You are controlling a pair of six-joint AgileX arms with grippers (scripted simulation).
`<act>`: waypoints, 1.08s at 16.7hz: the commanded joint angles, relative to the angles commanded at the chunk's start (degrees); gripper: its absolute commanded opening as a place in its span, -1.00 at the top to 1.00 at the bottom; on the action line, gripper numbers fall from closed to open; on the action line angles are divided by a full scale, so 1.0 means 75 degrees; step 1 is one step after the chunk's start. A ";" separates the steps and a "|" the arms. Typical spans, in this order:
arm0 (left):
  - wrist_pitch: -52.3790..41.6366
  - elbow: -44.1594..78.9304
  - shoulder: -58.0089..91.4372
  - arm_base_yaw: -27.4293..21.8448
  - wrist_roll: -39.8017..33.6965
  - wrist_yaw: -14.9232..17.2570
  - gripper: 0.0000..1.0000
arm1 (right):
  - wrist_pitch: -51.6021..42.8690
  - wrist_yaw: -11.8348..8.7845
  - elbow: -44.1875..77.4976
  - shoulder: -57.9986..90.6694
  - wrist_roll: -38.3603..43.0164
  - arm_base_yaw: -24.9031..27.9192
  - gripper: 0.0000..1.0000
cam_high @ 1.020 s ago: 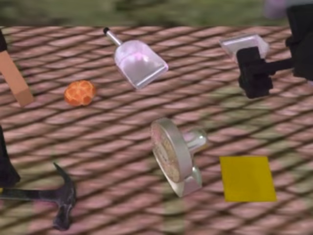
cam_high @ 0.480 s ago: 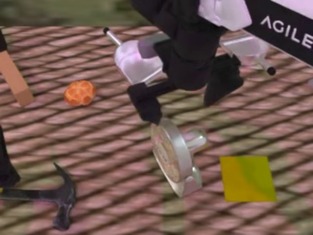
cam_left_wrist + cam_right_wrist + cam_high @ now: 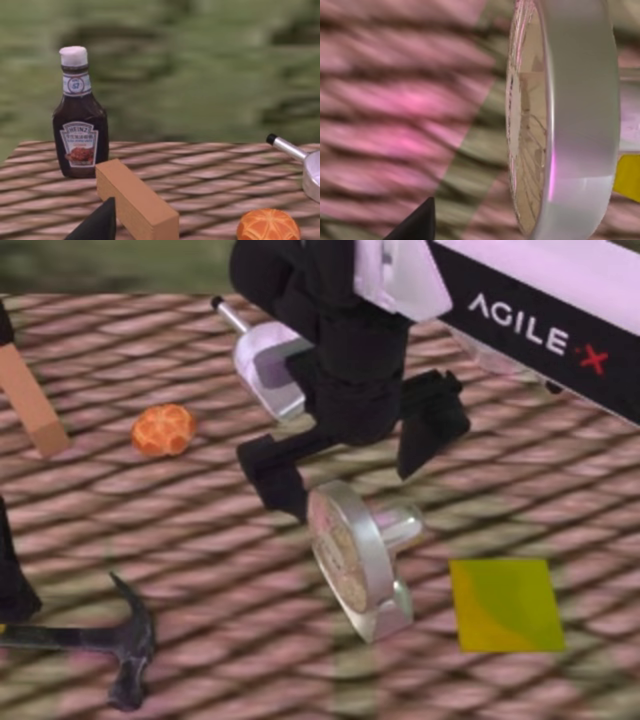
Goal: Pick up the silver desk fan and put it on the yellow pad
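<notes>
Now lower over the fan (image 3: 352,558) than half a second ago, right gripper (image 3: 345,472) spread, seemingly straddling its rim, grasp pending.

"AGILE X" on the right arm (image 3: 540,320), "HEINZ", seemingly "57", on the sauce bottle (image 3: 80,125)

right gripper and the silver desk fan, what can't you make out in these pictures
- Top view: the right gripper has its fingers spread wide apart above the silver desk fan; any contact cannot be told.
- Top view: the right arm hides most of the scoop behind it.
- Right wrist view: the fan's rim fills only part of the frame; its base is cut off.
</notes>
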 joint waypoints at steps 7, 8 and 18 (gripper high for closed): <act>0.0000 0.0000 0.0000 0.0000 0.0000 0.0000 -1.00 | 0.1099 -0.0001 -0.1236 -0.0119 -0.0007 -0.0006 -1.00; 0.0000 0.0000 0.0000 0.0000 0.0000 0.0000 -1.00 | 0.1343 -0.0001 -0.1484 -0.0134 0.0000 0.0001 -1.00; 0.0000 0.0000 0.0000 0.0000 0.0000 0.0000 -1.00 | 0.1607 -0.0001 -0.1752 -0.0145 0.0010 0.0012 -0.40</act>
